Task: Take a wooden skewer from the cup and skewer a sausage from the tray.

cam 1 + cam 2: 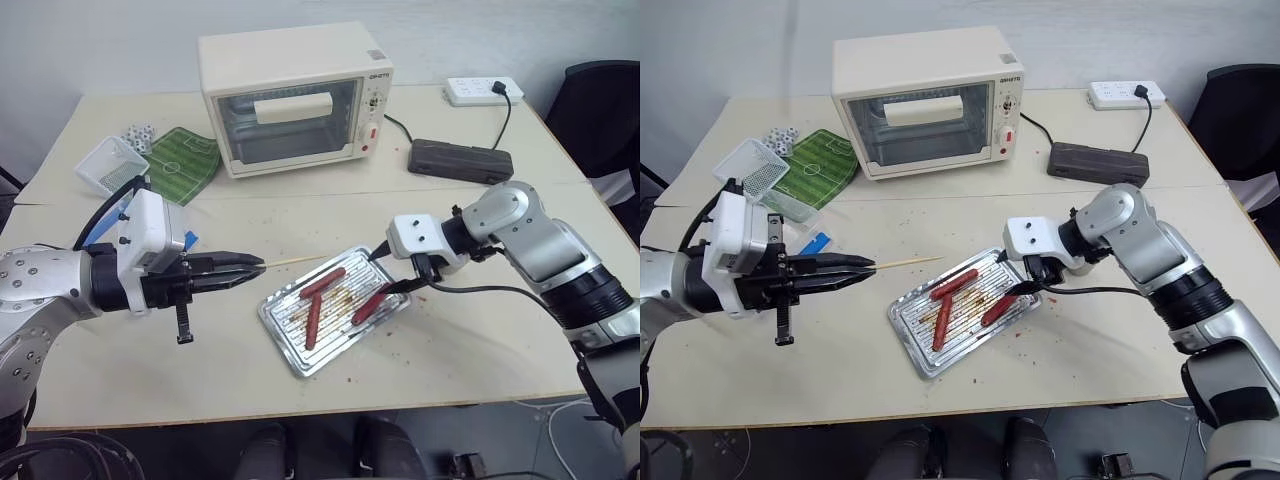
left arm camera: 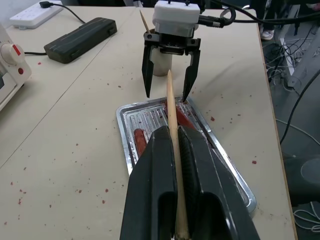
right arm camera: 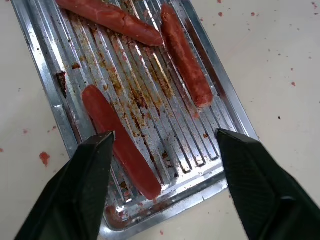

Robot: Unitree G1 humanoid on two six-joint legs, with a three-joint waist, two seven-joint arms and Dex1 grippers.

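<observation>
Left gripper (image 1: 250,268): our two black fingers are closed on the skewer (image 1: 295,261), which sticks out level toward the tray.
Right gripper (image 1: 400,283): we see its fingers spread apart, pointing down over the right end of the tray, holding nothing.
Sausage (image 3: 121,143): it lies between and just below our open right fingers, near the tray's edge.
Other sausages: two more lie close together on the ribbed bottom, further from the right gripper.
Tray (image 1: 288,327): silver, on the beige table (image 1: 450,340), with brown specks.
Cup (image 2: 161,65): it stands behind the right gripper.
Oven (image 1: 295,95): at the table's far side.
</observation>
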